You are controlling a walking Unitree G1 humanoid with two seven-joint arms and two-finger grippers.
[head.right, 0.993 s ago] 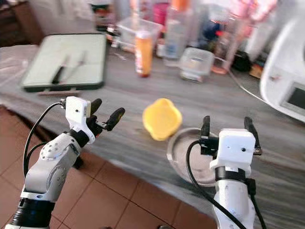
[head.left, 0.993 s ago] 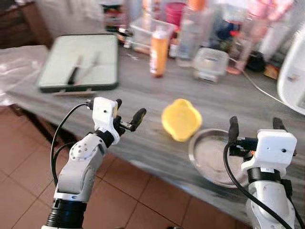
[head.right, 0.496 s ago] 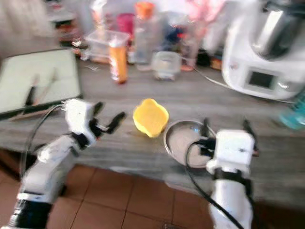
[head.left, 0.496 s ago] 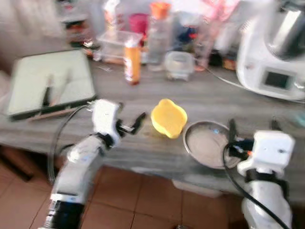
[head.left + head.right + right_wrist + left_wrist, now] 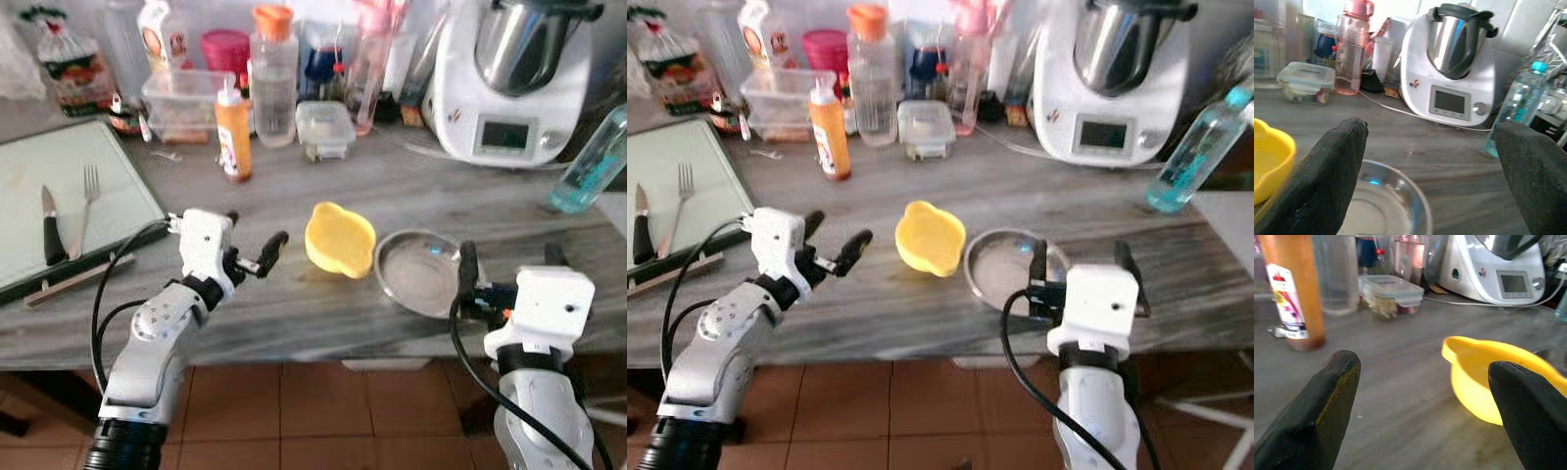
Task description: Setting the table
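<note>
Yellow bowl (image 5: 340,241) beside steel plate (image 5: 418,272), bottles (image 5: 232,130) behind

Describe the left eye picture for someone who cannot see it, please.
Two robot arms reach over a grey table: the open left gripper beside a yellow bowl, the open right gripper at a metal plate. Behind stand bottles, containers and a white kitchen machine.
</note>
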